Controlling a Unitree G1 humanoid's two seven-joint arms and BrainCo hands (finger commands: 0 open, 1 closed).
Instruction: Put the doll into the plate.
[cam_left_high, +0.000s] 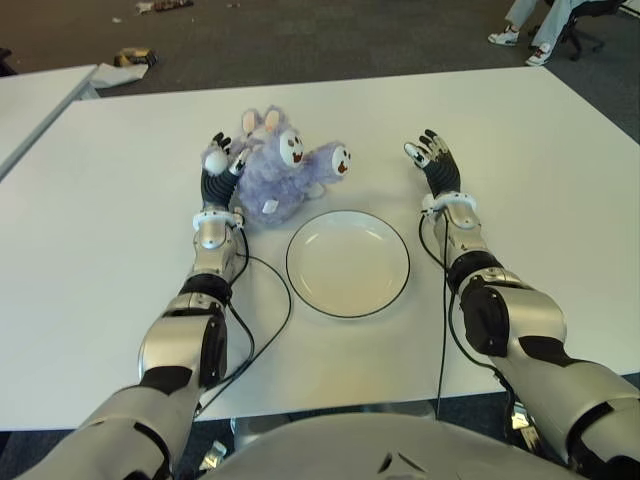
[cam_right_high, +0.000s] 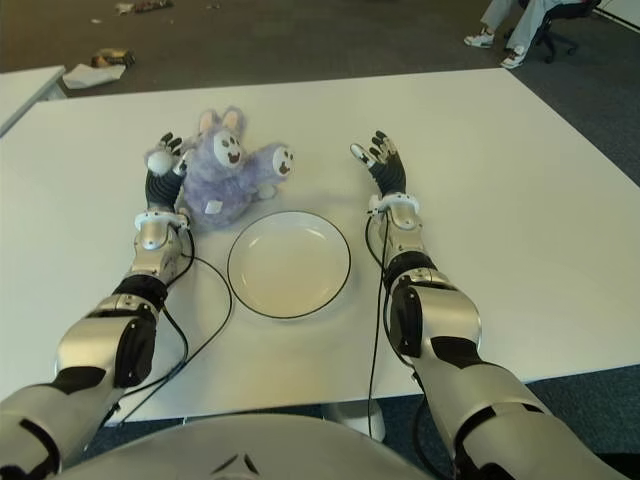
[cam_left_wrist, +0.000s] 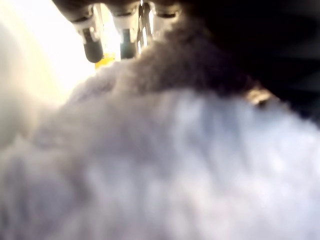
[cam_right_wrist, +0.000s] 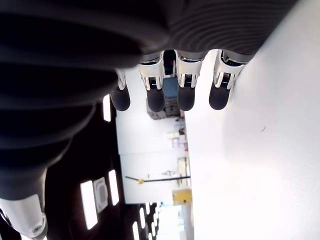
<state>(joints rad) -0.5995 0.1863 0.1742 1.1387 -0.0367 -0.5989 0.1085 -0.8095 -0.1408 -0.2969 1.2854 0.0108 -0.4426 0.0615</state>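
Fur on the lilac plush rabbit doll (cam_left_high: 283, 178), at eleven o'clock from the white round plate (cam_left_high: 347, 262), looks soft, light and squashy, so close your left hand (cam_left_high: 217, 172), whose fingers (cam_left_high: 219, 143) are spread against its flank, around the body, while your right hand (cam_left_high: 437, 170) shows open at two o'clock.

White table (cam_left_high: 560, 180) on dark carpet (cam_left_high: 330, 40)

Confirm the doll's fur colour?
Pale purple fur on the doll, with white faces; clearest in the left eye view.

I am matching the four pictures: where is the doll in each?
Left eye view: the doll lies beyond the plate, against the left hand.
Right eye view: same spot.
Left wrist view: its fur fills the picture.
Right wrist view: not in it.
Shared landmark: the plate.
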